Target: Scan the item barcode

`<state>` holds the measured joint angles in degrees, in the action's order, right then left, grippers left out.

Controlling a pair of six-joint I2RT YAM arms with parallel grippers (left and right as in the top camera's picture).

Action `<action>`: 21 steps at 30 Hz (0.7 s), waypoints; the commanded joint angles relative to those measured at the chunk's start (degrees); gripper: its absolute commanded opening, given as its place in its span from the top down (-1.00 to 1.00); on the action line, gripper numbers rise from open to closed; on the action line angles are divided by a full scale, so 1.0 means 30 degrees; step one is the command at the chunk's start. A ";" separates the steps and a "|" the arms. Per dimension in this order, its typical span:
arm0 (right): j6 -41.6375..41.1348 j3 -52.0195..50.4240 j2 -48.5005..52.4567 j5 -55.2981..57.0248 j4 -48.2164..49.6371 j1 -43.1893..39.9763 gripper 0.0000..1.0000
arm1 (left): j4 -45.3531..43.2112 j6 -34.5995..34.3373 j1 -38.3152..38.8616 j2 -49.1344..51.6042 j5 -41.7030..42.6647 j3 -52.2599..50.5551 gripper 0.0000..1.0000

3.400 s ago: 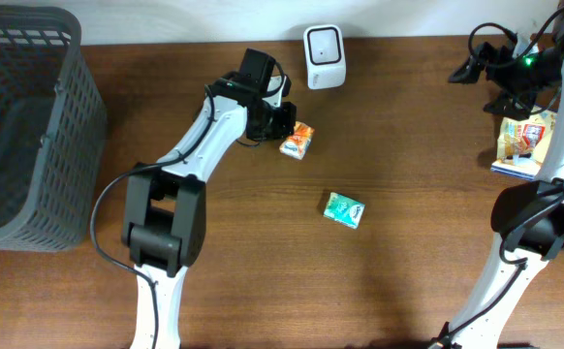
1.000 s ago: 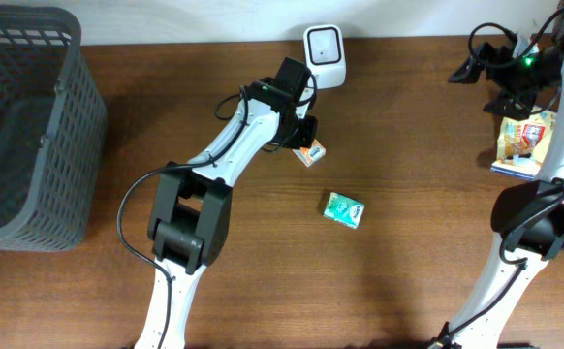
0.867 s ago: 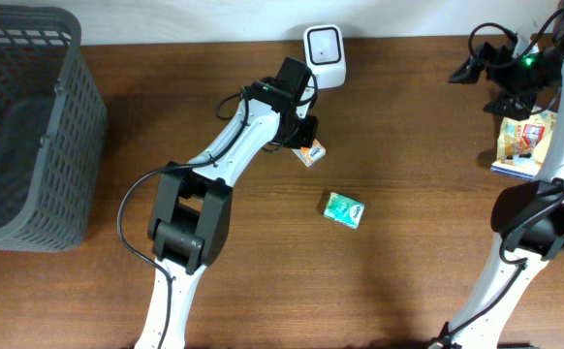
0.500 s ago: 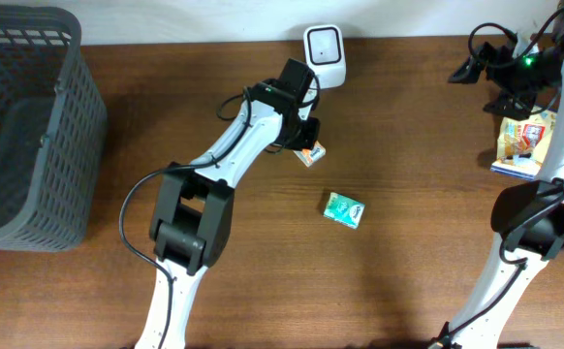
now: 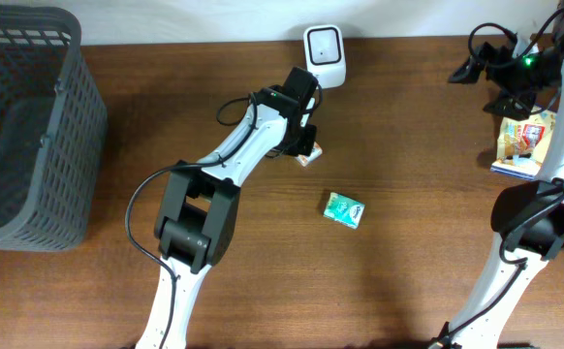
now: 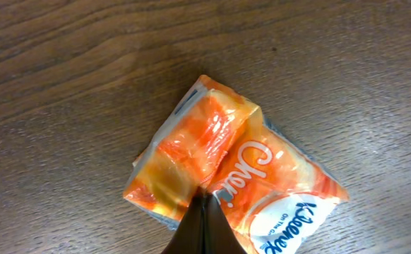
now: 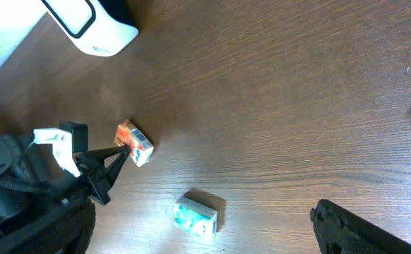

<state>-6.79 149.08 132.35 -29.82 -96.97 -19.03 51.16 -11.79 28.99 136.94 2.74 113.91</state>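
Note:
An orange tissue pack (image 5: 310, 153) lies on the brown table just below the white scanner (image 5: 323, 56). My left gripper (image 5: 301, 142) is shut, and its joined tips (image 6: 204, 199) press against a fold in the pack (image 6: 191, 144); no grip on the wrapper shows. From the right wrist view the pack (image 7: 135, 143) sits at those tips, with a barcode on its side, and the scanner (image 7: 85, 21) stands at the top left. My right gripper (image 5: 474, 66) hangs open high at the far right, both of its fingers (image 7: 361, 229) showing, holding nothing.
A green tissue pack (image 5: 343, 209) lies further toward the front, also seen in the right wrist view (image 7: 196, 216). A dark mesh basket (image 5: 30, 126) fills the left side. More packaged items (image 5: 524, 141) sit at the right edge.
The left gripper and the orange pack have moved right and toward the front over the last seconds, then shifted slightly in the last half second. The right arm has stayed still.

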 commanded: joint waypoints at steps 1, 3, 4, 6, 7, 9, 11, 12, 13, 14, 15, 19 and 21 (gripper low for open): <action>0.0262 0.0240 -0.0211 0.0189 -0.0051 0.0095 -0.97 | 0.0357 -0.0182 -0.0095 0.1100 -0.2273 -0.0248 1.00; 0.0262 0.0240 -0.0211 0.0182 -0.0051 0.0095 -0.97 | 0.0495 -0.0182 -0.0095 0.1100 -0.2790 -0.0240 1.00; 0.0262 0.0240 -0.0211 0.0182 -0.0044 0.0095 -0.97 | 0.0634 -0.0182 -0.0109 0.1100 -0.3191 -0.0240 1.00; 0.0262 0.0240 -0.0211 0.0182 -0.0051 0.0095 -0.97 | 0.0823 -0.0197 -0.0219 0.1100 -0.3526 -0.0240 1.00; 0.0262 0.0240 -0.0211 0.0189 -0.0044 0.0095 -0.97 | 0.0860 -0.0197 -0.0240 0.1100 -0.3526 -0.0240 1.00; 0.0262 0.0240 -0.0211 0.0182 -0.0051 0.0095 -0.97 | 0.1071 -0.0197 -0.0299 0.1100 -0.3526 -0.0240 1.00; 0.0262 0.0240 -0.0211 0.0189 -0.0044 0.0095 -0.97 | 0.1304 -0.0335 -0.0437 0.1100 -0.3599 -0.0240 1.00; 0.0262 0.0240 -0.0211 0.0189 -0.0044 0.0095 -0.97 | 0.1341 -0.0335 -0.0503 0.1100 -0.3585 -0.0240 1.00; 0.0262 0.0240 -0.0211 0.0182 -0.0051 0.0095 -0.97 | 0.1341 -0.0568 -0.0605 0.1100 -0.3606 -0.0240 1.00; 0.0262 0.0240 -0.0211 0.0189 -0.0044 0.0095 -0.97 | 0.1348 -0.0801 -0.0736 0.1100 -0.3585 -0.0240 1.00; 0.0262 0.0240 -0.0211 0.0182 -0.0044 0.0095 -0.97 | 0.1355 -0.0918 -0.0954 0.1093 -0.3563 -0.0240 1.00; 0.0262 0.0240 -0.0211 0.0182 -0.0044 0.0095 -0.97 | 0.2055 -0.0918 -0.1406 0.0845 -0.3563 0.0168 1.00; 0.0262 0.0240 -0.0211 0.0182 -0.0044 0.0095 -0.97 | 0.2463 -0.0911 -0.1647 0.0415 -0.3519 0.0714 1.00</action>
<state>-6.81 149.08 132.35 -29.82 -96.99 -19.03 56.90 -13.52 25.52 138.23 -6.98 114.48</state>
